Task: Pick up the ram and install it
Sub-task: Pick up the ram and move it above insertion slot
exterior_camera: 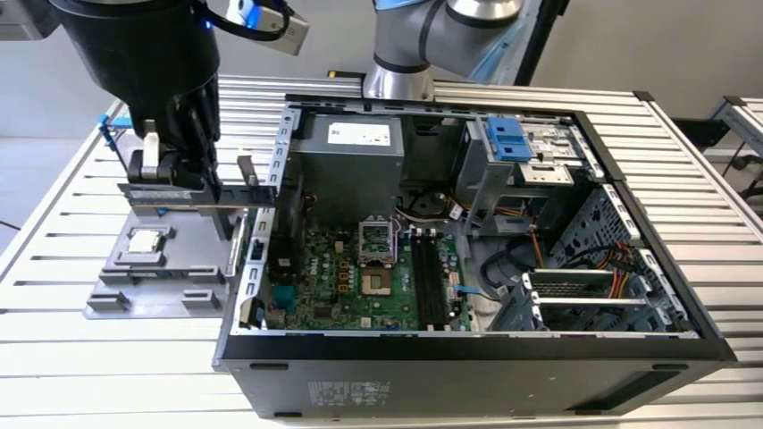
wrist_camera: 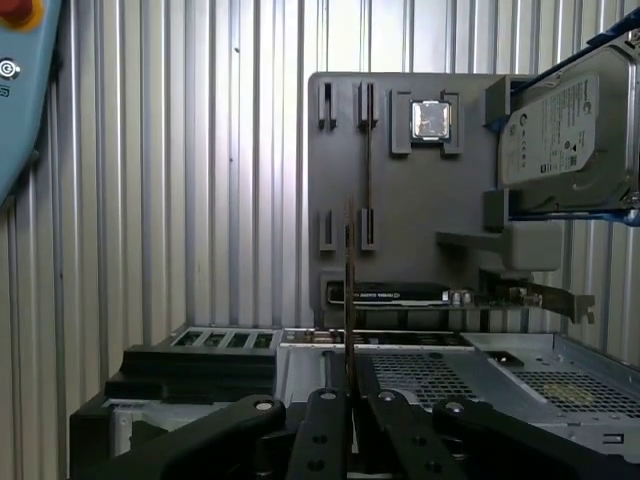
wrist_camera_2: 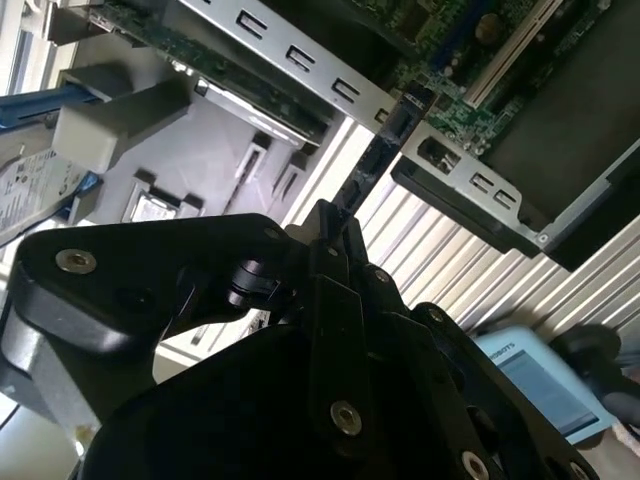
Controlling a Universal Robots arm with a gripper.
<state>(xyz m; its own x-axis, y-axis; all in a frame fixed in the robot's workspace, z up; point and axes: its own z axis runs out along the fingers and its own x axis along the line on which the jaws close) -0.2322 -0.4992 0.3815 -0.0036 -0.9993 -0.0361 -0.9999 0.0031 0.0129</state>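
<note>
My gripper (exterior_camera: 197,192) is shut on the ram (exterior_camera: 205,197), a long, thin dark stick held level above the grey holder tray (exterior_camera: 155,279), just outside the open computer case's side wall on the exterior view's left. The first wrist view has the ram (wrist_camera: 349,300) edge-on, rising from between my fingertips (wrist_camera: 349,395), with one of the tray's narrow slots (wrist_camera: 368,160) beyond it bare and the other holding another ram stick. In the second wrist view the ram (wrist_camera_2: 368,175) sticks out from the gripper (wrist_camera_2: 330,228) toward the case rim. The motherboard's black slots (exterior_camera: 423,277) lie inside the case.
The open case (exterior_camera: 477,344) has raised metal walls, a power supply (exterior_camera: 357,152) and drive cages (exterior_camera: 596,286). On the tray sit a square silver processor chip (wrist_camera: 432,120), a silver hard drive (wrist_camera: 560,140) and an expansion card (wrist_camera: 400,295). A pale blue pendant (wrist_camera: 20,90) lies on the slatted table.
</note>
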